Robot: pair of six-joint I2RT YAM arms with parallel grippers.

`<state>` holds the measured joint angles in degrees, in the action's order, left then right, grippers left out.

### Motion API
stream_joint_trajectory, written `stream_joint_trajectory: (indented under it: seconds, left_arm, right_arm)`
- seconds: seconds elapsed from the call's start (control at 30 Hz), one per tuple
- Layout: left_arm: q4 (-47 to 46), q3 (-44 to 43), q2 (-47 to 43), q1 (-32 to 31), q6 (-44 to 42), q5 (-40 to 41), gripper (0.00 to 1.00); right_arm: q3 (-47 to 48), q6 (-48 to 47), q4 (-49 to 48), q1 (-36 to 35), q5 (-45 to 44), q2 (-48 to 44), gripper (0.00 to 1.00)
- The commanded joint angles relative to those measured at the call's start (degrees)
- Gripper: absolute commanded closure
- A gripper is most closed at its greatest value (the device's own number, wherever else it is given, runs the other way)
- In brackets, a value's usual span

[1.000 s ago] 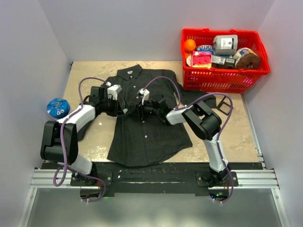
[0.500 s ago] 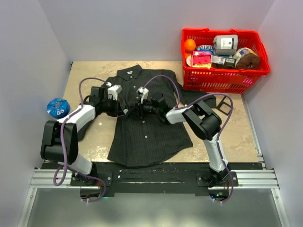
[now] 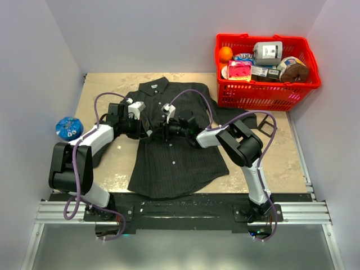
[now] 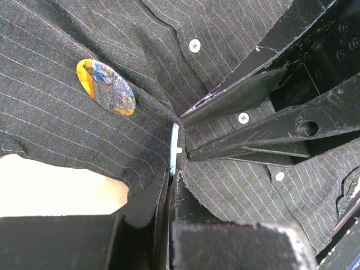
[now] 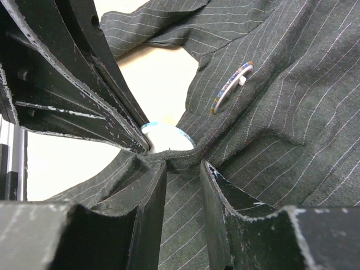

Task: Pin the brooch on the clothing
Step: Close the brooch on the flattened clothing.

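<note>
Red basket (image 3: 264, 97) of groceries at 2 o'clock of the shirt (image 3: 174, 163), near its sleeve. Small blue round thing (image 3: 68, 128) at 9 o'clock, well apart, by the left wall. From above, both arms meeting over the chest and hiding it, with purple cables looping across the collar side.

Shirt spread flat on the tan table (image 3: 115, 169), long axis 12 to 6 in the top view, collar to 12, hem to 6. Cloth at the chest pulled up into a ridge beside the row of pale buttons (image 4: 194, 45).

Brooch (image 4: 106, 87) on the chest cloth: an oval, orange and blue. In the left wrist view shows its face, long axis 10 to 4, at 10 o'clock of the fingertips and apart from them. In the right wrist view seen edge-on, running 1 to 7, a small white peg on its side. Cannot tell whether pinned through.

Left gripper (image 4: 170, 183) pressed together, pinching a thin pale disc (image 5: 166, 138) that stands edge-on at its tips, cloth bunched round it. Right gripper (image 5: 184, 169) part-way spread, a clear gap between its fingers, tips against the same ridge just beside the disc. Cannot tell whether cloth is nipped between them.
</note>
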<state>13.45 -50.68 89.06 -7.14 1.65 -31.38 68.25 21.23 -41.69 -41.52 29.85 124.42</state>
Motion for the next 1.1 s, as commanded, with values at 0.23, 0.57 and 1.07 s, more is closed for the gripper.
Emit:
stream_joint_trajectory:
  seconds: [0.23, 0.57, 1.07]
  left_arm:
    - [0.52, -1.36, -0.2, 0.37, -1.39, -2.99, 1.0]
    - [0.43, -1.36, -0.55, 0.54, -1.39, -3.25, 1.0]
    - [0.79, -1.09, -0.02, 0.63, -1.39, -5.18, 1.0]
  right_arm:
    - [1.89, -0.4, -2.43, -0.32, 1.44, -0.14, 0.69]
    - [1.19, -1.46, -1.46, -0.14, 0.04, -0.32, 0.73]
    - [2.15, -1.63, -1.55, 0.3, 0.56, -0.23, 0.78]
